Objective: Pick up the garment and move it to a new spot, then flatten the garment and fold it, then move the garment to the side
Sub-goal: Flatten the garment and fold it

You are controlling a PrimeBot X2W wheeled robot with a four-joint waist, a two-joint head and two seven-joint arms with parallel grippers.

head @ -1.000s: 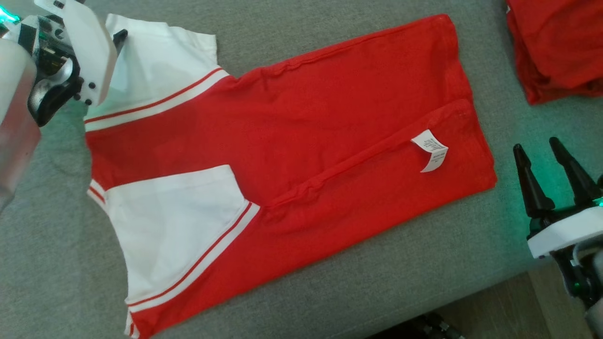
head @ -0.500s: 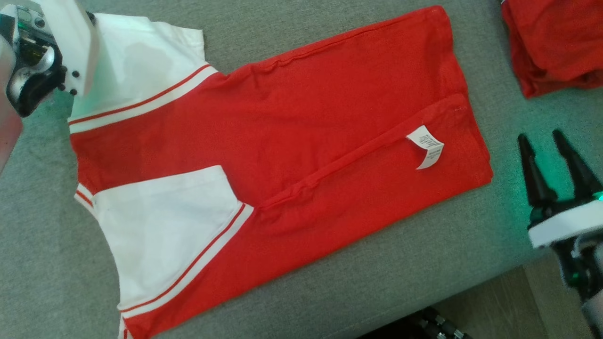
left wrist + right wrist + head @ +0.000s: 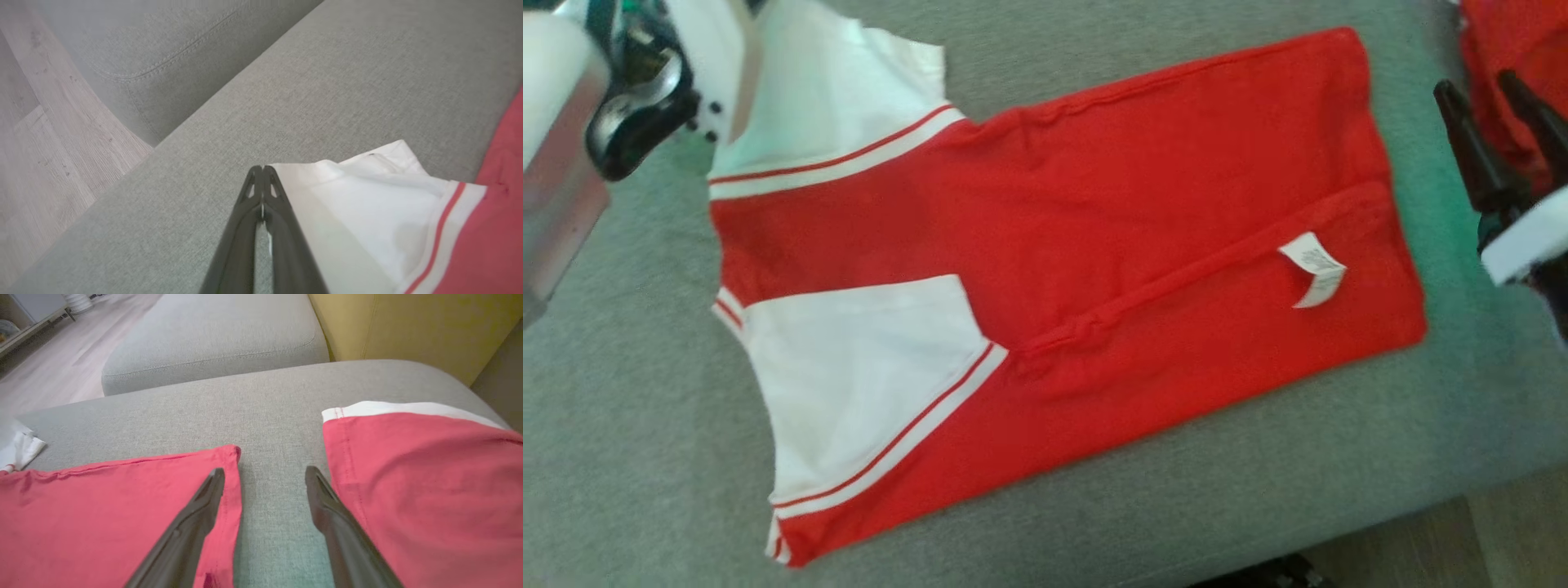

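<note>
Garment (image 3: 1094, 229) lying flat on grey cushion (image 3: 645, 408); soft, limp. I am pinching white sleeve (image 3: 367, 192) edge in clenched left pincer (image 3: 262, 169); right pincer (image 3: 264, 470) hovering released over hem corner (image 3: 233, 452), likely next hold.

1. The shirt (image 3: 1094, 212) is soft red and white cloth. It is not shiny, and it has a fine knit.
2. Its label (image 3: 1313, 269) is thin, white and a bit stiff, like paper.
3. The sofa (image 3: 1258, 457) has grey woven cloth that looks rough and dull.
4. The floor (image 3: 49, 155) is pale, smooth wood.
5. The left pincer (image 3: 262, 168) and the right pincer (image 3: 264, 471) are dark, smooth plastic with a soft shine.
6. The left forearm (image 3: 556, 188) looks like shiny silver metal.
</note>
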